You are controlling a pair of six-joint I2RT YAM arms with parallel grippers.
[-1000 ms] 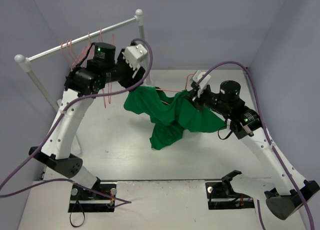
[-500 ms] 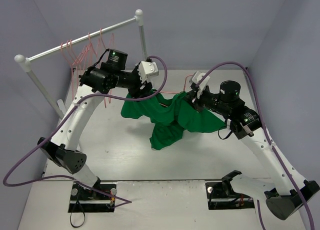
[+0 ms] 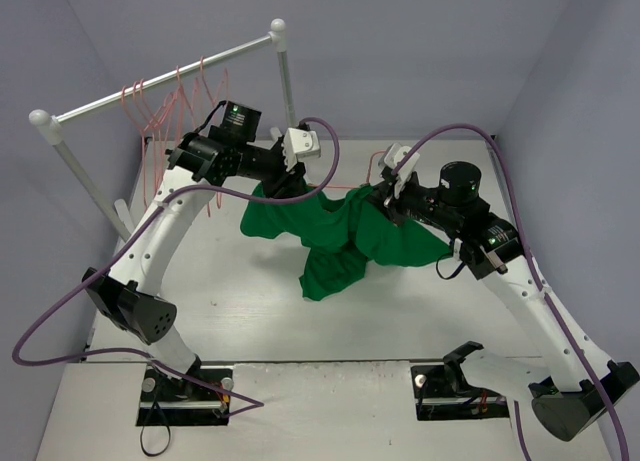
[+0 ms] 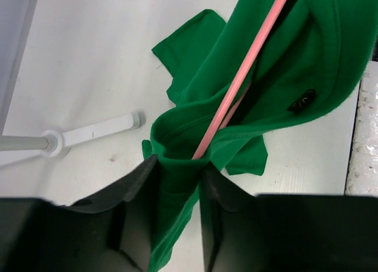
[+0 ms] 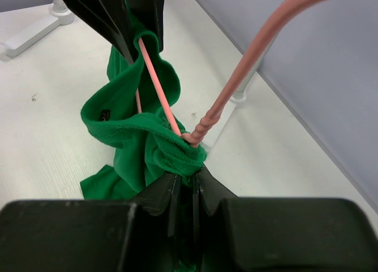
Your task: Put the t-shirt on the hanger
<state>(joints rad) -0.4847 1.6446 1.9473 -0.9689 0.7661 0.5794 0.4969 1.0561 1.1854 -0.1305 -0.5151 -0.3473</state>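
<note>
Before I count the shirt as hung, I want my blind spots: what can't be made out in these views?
1. Left wrist: the lower end of the hanger, buried in the t-shirt at the jaws of the left gripper.
2. Right wrist: the hook's tip, cut off by the upper edge; whether the right gripper pinches wire too, hidden by fabric.
3. Top: most of the hanger, under cloth.

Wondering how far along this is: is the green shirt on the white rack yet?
No, the t-shirt sags between left gripper and right gripper, clear of the rack.
</note>
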